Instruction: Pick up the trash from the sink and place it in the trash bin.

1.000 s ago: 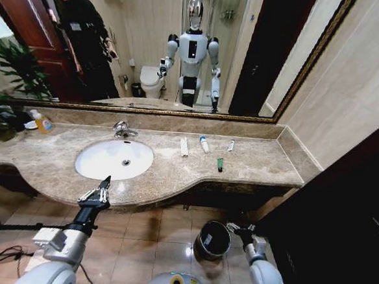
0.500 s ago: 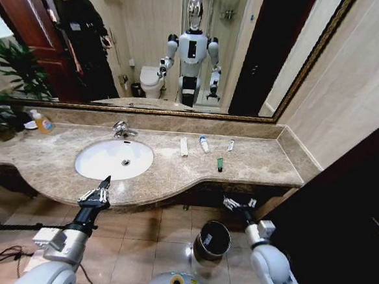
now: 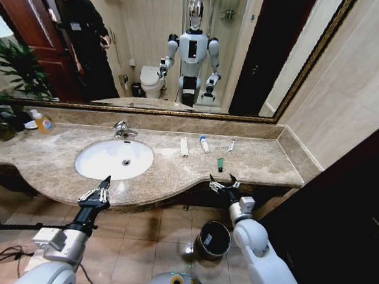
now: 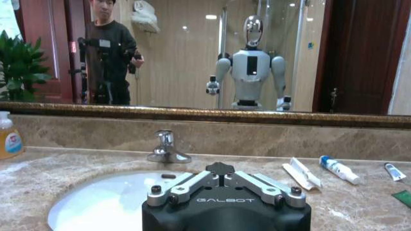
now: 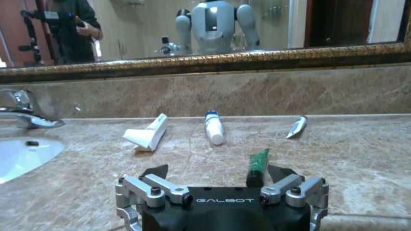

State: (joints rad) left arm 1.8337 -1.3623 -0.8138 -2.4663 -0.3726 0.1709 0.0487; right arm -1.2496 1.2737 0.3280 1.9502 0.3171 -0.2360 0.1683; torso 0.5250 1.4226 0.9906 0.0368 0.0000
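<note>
The trash lies on the marble counter to the right of the white sink (image 3: pixel 114 159), not in the basin: a flat white packet (image 3: pixel 184 147), a white bottle with a blue cap (image 3: pixel 204 144), a small white tube (image 3: pixel 230 145) and a dark green tube (image 3: pixel 220 164). My right gripper (image 3: pixel 222 183) is open at the counter's front edge, just short of the green tube (image 5: pixel 259 163), with nothing between its fingers. My left gripper (image 3: pixel 97 194) is shut and holds still at the front edge before the sink (image 4: pixel 109 197). The dark trash bin (image 3: pixel 214 238) stands on the floor below the right arm.
A chrome faucet (image 3: pixel 122 130) stands behind the basin. A yellow-orange bottle (image 3: pixel 43 123) and a plant (image 3: pixel 4 96) sit at the counter's far left. A mirror runs along the back wall. A dark wall panel (image 3: pixel 341 211) closes in the right side.
My right arm has risen from beside the trash bin to the counter's front edge, toward the green tube. The left arm has not moved.
</note>
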